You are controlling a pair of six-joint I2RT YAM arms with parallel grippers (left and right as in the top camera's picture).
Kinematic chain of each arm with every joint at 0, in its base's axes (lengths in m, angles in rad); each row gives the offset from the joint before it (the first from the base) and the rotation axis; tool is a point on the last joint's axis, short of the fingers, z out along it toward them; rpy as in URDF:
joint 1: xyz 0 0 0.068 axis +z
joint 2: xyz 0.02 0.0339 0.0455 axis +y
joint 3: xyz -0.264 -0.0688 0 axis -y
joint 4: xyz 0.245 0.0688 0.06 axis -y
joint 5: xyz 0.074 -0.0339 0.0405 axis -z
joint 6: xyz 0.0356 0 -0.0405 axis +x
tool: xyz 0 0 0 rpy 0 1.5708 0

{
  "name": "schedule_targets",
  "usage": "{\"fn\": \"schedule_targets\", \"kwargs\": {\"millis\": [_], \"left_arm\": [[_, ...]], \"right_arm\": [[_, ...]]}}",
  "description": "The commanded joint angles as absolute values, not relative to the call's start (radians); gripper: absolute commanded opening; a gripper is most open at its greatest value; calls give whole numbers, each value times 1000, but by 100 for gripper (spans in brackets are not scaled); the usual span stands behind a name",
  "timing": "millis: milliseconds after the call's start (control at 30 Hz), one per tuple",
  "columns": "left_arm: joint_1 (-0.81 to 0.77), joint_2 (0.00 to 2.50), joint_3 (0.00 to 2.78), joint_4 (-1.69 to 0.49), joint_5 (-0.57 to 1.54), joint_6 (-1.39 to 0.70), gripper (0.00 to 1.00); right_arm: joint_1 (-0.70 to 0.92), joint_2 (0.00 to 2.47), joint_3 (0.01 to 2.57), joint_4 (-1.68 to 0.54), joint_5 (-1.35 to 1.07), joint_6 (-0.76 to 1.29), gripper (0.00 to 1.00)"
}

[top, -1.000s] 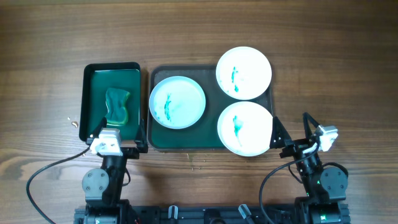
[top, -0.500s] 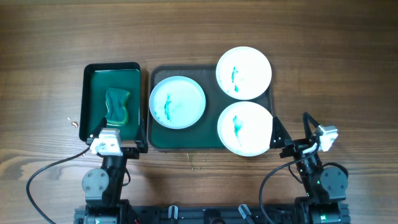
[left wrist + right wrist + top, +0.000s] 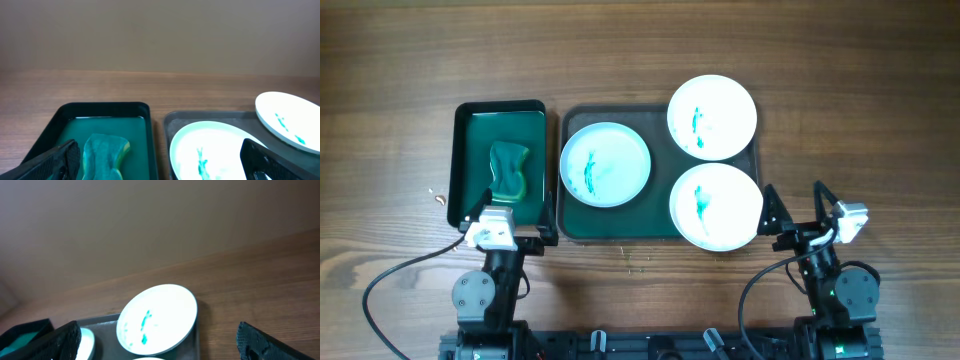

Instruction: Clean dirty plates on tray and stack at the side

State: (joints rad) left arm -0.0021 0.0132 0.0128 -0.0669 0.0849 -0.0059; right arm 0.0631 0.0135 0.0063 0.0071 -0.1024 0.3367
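All three dirty plates (image 3: 606, 164) are sitting on the tray (image 3: 620, 230), teal smears showing, and the two right ones are overhanging its rim. The left gripper (image 3: 510, 224) is hovering wide open and empty at the near end of the smaller tray (image 3: 470, 130), where a sponge (image 3: 508, 168) is lying. The right gripper (image 3: 796, 208) is hanging spread and empty beside the nearest plate.

A robot lab bench: wooden table (image 3: 640, 40), two arms (image 3: 485, 292) (image 3: 840, 290) mounted at its edge, trailing cables (image 3: 395, 272), plain wall (image 3: 160, 30).

The table (image 3: 400, 60) is matt, grained wood. The dirty plates (image 3: 606, 164) look smooth and glossy; the tray (image 3: 620, 224) looks like dull plastic
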Motion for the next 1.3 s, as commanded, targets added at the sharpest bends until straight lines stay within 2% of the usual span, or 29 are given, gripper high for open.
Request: {"fn": "schedule_targets", "kwargs": {"millis": [0,300,533,733,1000,1267], "left_arm": [[5,7,6,-43,159,-9,100],[5,7,46,-43,214,-114,100],[5,28,156,-164,213,-113,100],[5,135,294,-261,213,-113,100],[5,434,639,-534,213,-99,100],[5,840,1111,-937,209,-57,100]], "right_arm": [[69,9,5,10,-47,344,100],[69,9,15,43,-126,358,100],[69,49,87,5,-216,287,100],[69,181,202,-34,-298,260,100],[69,521,582,-339,-335,186,100],[69,954,1091,-843,-341,81,100]]}}
